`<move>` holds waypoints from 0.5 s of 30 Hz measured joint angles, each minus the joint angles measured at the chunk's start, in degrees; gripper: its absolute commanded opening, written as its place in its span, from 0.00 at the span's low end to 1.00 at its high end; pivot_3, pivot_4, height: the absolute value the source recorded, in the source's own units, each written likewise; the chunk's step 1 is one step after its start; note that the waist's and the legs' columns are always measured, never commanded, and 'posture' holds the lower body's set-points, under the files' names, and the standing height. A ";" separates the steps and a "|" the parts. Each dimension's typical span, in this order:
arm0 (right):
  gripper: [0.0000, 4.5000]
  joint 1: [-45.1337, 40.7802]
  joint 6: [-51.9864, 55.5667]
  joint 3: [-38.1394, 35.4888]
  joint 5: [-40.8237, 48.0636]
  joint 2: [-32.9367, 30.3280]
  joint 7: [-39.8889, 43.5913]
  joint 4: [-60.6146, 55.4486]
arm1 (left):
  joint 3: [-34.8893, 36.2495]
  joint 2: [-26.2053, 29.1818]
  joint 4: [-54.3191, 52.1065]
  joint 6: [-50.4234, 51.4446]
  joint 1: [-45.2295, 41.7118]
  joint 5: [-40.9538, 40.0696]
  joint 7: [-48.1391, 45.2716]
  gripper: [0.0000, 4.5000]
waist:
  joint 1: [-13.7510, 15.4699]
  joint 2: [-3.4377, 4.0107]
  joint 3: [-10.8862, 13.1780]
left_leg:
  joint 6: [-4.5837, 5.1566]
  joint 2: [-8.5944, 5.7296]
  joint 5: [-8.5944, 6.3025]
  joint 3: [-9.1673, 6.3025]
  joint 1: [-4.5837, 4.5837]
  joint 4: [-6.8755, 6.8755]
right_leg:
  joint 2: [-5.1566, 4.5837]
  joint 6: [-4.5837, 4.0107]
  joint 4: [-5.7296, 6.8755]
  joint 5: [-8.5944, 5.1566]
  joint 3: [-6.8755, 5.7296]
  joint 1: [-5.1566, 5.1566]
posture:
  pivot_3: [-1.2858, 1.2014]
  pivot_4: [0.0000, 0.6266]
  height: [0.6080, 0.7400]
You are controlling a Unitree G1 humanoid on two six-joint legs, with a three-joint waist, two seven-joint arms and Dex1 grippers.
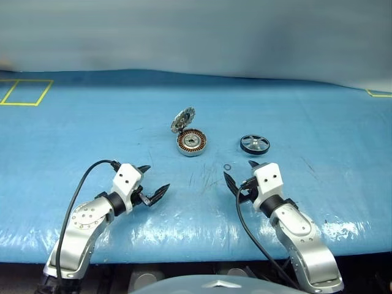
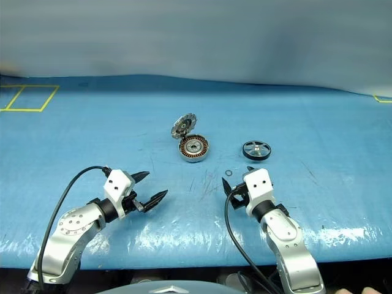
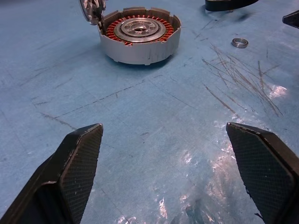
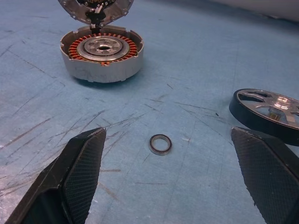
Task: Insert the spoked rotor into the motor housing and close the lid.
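The motor housing [image 1: 192, 143] sits on the blue table [image 1: 73, 141] about midway between its left and right edges, mouth up, so the ring of copper windings around the silver centre lies bare and ready to take a part from above. The lid [image 1: 182, 119] stands tilted at the housing's far-left rim, seemingly joined there by a small hinge piece, toothed face turned toward the robot; swung back like this it leaves the mouth free, and my guess is that it only needs to be tipped forward once the housing is filled. The spoked rotor [image 1: 255, 144] lies flat to the right of the housing, apart from it, dark rim down on the table, spokes and hub showing, nothing touching it. A tiny thin ring [image 1: 228, 167] lies loose between housing and rotor, nearer the robot, just ahead of the right tool. Both tools hover low over the near part of the table with nothing in them: the left tool [image 1: 152, 182] with its fingers spread wide, aimed toward the housing, and the right tool [image 1: 241, 174] equally wide, looking over the ring toward housing and rotor. The right one is closer to the rotor, so it seems the likely one to fetch it.
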 measured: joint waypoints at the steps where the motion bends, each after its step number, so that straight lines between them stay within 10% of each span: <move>1: 1.00 0.00 0.00 0.00 -0.07 -0.01 0.02 0.00 | 0.03 0.00 0.00 -0.01 0.05 0.00 0.04 1.00 | 0.00 0.00 0.00 | 0.00 0.00 0.00 0.00 0.00 0.01 | 0.00 0.00 0.00 0.00 0.00 0.00 | 0.52 0.24 1.00; 15: 1.00 -7.24 7.78 1.10 1.11 -4.03 4.98 -0.11 | 0.12 -1.02 0.03 -0.33 0.52 -0.02 0.81 1.00 | -0.07 0.05 0.03 | 0.02 0.00 0.01 0.00 0.00 0.08 | 0.00 0.00 0.05 0.02 0.00 0.02 | 0.52 0.24 1.00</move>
